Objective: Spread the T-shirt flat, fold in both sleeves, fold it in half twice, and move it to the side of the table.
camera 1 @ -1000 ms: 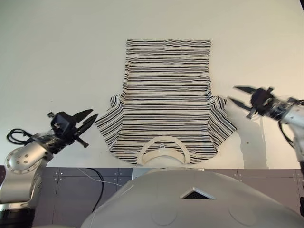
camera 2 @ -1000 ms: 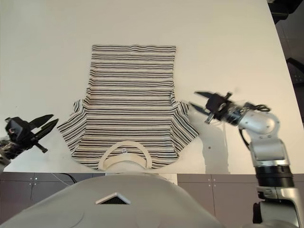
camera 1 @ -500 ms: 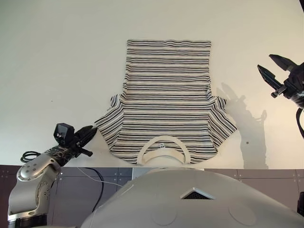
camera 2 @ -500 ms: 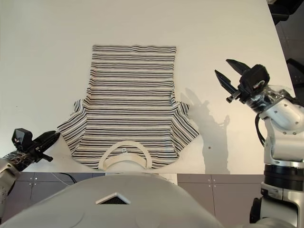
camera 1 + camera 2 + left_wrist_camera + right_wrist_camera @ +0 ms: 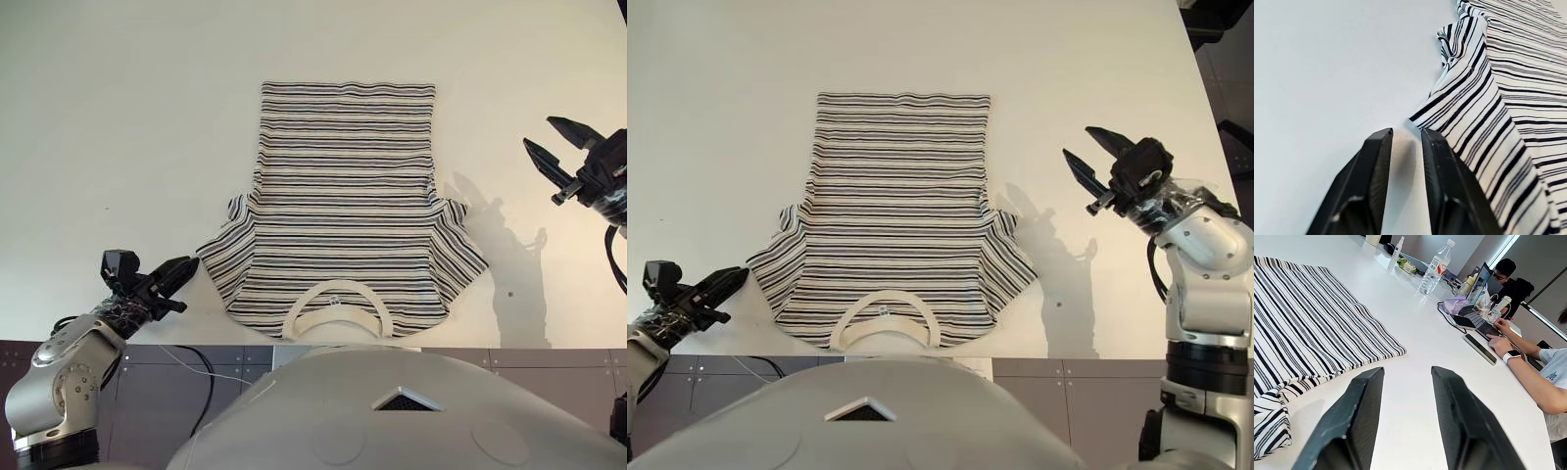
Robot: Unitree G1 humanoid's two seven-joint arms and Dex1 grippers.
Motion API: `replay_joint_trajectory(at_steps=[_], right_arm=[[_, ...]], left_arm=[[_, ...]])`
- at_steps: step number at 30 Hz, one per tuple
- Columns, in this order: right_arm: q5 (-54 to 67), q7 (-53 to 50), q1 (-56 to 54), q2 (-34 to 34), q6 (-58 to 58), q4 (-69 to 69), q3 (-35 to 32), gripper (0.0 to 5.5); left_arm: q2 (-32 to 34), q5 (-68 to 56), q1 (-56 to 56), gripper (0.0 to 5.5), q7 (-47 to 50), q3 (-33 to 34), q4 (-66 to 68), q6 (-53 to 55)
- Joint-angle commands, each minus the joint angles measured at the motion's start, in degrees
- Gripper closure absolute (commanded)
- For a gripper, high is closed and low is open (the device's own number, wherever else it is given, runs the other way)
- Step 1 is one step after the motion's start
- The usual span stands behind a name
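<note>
**Striped T-shirt spread on a white counter, my two hands on either side of it**

A T-shirt (image 5: 343, 196) with thin dark and pale stripes lies flat in the middle of the white counter (image 5: 127, 117). Its pale collar (image 5: 338, 305) is at the near edge, closest to me, and its straight hem (image 5: 348, 88) is at the far end. Both short sleeves are unfolded. The left sleeve (image 5: 220, 259) fans out to the left and the right sleeve (image 5: 458, 245) fans out to the right, each a little rumpled where it joins the body.

My left hand (image 5: 181, 266) sits low at the near left of the counter and points at the outer corner of the left sleeve, just beside it. Its two black fingers (image 5: 1374, 171) stand a narrow gap apart, with bare counter between them, so it grasps nothing.

My right hand (image 5: 1080, 143) is held up on the right, well apart from the right sleeve. Its fingers (image 5: 1352, 416) are spread wide and hold nothing. Farther along the counter stands a clear plastic bottle (image 5: 1434, 270).
</note>
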Motion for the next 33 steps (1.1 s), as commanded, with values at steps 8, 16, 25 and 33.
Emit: replay_joint_trajectory(at_steps=[8, 16, 25, 33], right_arm=[[-2.0, 0.0, -0.9, 0.9, 0.2, 0.3, 0.5, 3.71], [-2.9, -0.4, -0.4, 1.3, -0.2, 0.0, 0.7, 3.71], [-3.7, -0.9, -0.1, 2.1, -0.3, -0.2, 0.9, 3.71], [-4.4, -1.0, -1.1, 3.3, -0.3, 0.4, 2.2, 3.71]], left_arm=[[-3.0, -3.0, -2.7, 4.13, 1.5, -1.0, -1.9, 5.3], [-3.2, -4.2, -4.5, 5.14, 2.0, 0.8, -2.4, 6.8], [-2.0, 0.9, -1.1, 5.4, -7.8, -2.5, -14.1, -5.3], [1.5, 17.0, -3.8, 5.4, -10.1, -14.1, -17.4, -17.4]])
